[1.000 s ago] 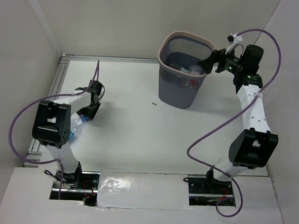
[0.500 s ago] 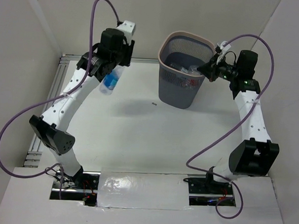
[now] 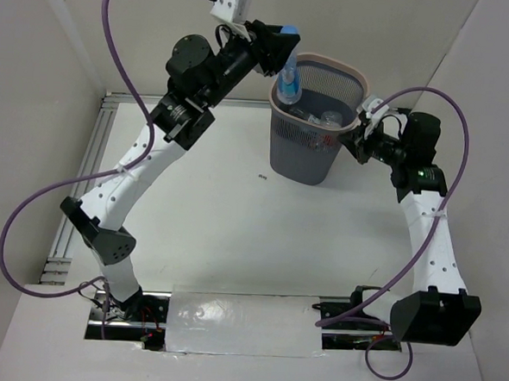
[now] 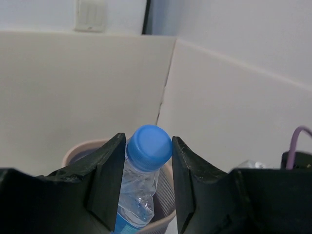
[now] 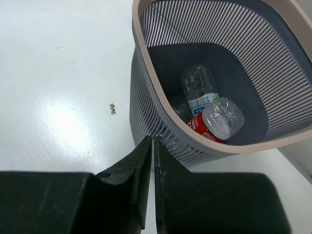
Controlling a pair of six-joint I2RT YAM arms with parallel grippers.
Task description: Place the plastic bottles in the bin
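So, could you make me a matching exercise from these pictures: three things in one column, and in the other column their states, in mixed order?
Things
1. blue-capped bottle
2. red-labelled bottle
3. right gripper

States
A. shut and empty, beside the bin
B. held by the left gripper over the bin's rim
C. lying inside the bin

Pairs: 1-B, 2-C, 3-A.

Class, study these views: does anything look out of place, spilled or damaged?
Only a small dark scrap lying on the table left of the bin; nothing looks spilled or damaged.
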